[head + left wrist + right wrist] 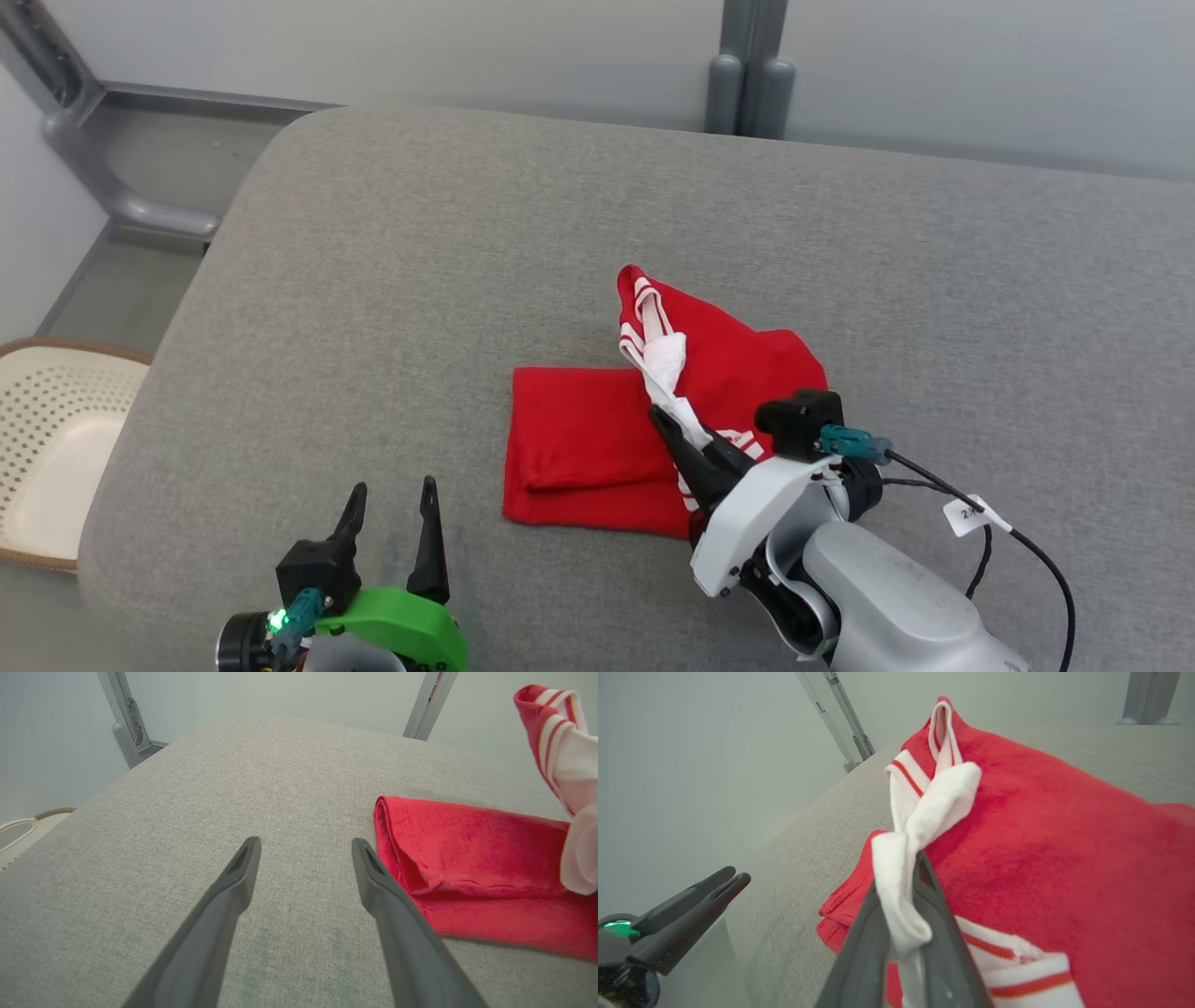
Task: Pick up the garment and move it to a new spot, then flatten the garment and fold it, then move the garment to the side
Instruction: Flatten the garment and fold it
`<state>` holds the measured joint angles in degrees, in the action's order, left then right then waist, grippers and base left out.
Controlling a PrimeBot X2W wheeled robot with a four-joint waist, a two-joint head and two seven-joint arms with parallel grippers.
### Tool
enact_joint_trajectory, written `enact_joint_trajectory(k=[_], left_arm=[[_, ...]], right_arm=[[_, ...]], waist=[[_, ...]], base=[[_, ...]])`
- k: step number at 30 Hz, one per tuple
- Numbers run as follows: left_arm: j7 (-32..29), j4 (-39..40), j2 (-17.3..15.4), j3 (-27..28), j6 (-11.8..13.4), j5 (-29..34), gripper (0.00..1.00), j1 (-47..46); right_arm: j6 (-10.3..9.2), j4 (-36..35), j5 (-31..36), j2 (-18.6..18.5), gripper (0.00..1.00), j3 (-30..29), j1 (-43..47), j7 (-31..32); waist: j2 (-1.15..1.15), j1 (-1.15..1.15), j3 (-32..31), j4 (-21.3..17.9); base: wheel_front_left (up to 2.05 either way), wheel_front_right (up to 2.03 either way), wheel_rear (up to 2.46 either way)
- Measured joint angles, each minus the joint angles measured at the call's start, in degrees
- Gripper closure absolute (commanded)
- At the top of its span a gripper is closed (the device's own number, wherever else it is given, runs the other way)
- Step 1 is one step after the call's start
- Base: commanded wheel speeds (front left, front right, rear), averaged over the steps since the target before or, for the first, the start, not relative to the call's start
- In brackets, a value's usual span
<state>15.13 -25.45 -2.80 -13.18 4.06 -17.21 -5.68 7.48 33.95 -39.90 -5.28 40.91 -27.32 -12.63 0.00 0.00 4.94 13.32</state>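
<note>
Grey cushion (373, 280); red garment (579, 439) lengthwise left-right, pinched in right gripper (658, 417); left gripper (393, 485) spread.

1 garment (579, 439), 1 left gripper (394, 485), 1 right gripper (665, 422), perhaps 1 basket (56, 401).

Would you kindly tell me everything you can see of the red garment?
The garment is red, soft-looking fabric with white trim striped in red. One part lies folded flat on the grey cushion; the rest rises in a crumpled peak. The right gripper is shut on a twisted white piece of it. The open left gripper is apart from it.
</note>
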Motion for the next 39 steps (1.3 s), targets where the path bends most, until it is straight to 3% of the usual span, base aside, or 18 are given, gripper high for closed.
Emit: enact_joint_trajectory(k=[7, 8, 9, 14, 26, 32, 39], left_arm=[[0.00, 0.19, -0.01, -2.77, 0.51, -0.88, 0.00, -0.51], [0.00, 0.22, -0.01, -2.85, 0.58, -0.89, 0.00, -0.52], [0.00, 0.25, -0.01, -2.87, 0.75, -0.90, 0.00, -0.52], [0.00, 0.45, -0.03, -1.97, 1.36, -0.90, 0.00, -0.87], [0.00, 1.70, -0.02, 1.55, 1.43, 0.75, 0.00, -2.69], [0.00, 1.94, -0.01, 3.11, 1.19, 2.69, 0.00, -2.89], [0.00, 2.18, 0.02, 4.86, 0.70, 4.14, 0.00, -1.23]], right_arm=[[0.00, 6.26, -2.23, 1.74, 1.00, 2.12, -3.42, -1.27], [0.00, 6.79, -2.76, 2.03, 0.60, 1.97, -3.83, -1.59], [0.00, 7.48, -2.86, 2.20, 0.00, 1.80, -4.33, -1.70], [0.01, 8.16, -0.53, 2.35, 0.00, -4.55, -5.93, -2.32], [0.01, 1.01, 20.85, 1.56, 0.00, -32.25, 2.76, -2.43], [0.00, -2.20, 26.59, 2.13, 0.00, -38.05, 7.80, -2.42], [0.00, -4.28, 28.80, 2.36, 0.00, -38.36, 12.18, -2.42]], waist=[[0.00, 0.00, 1.05, 5.71], [0.00, 0.00, 1.25, 6.35], [0.00, 0.00, 1.47, 6.89], [0.00, 0.00, 2.46, 6.98], [0.00, 0.00, 2.47, -0.78], [0.00, 0.00, 2.02, -5.25], [0.00, 0.00, 0.74, -10.10]], base=[[0.00, 0.00, 0.00], [0.00, 0.00, 0.00], [0.00, 0.00, 0.00], [0.00, 0.00, 0.00], [0.00, 0.00, 0.00], [0.00, 0.00, 0.00], [0.00, 0.00, 0.00]])
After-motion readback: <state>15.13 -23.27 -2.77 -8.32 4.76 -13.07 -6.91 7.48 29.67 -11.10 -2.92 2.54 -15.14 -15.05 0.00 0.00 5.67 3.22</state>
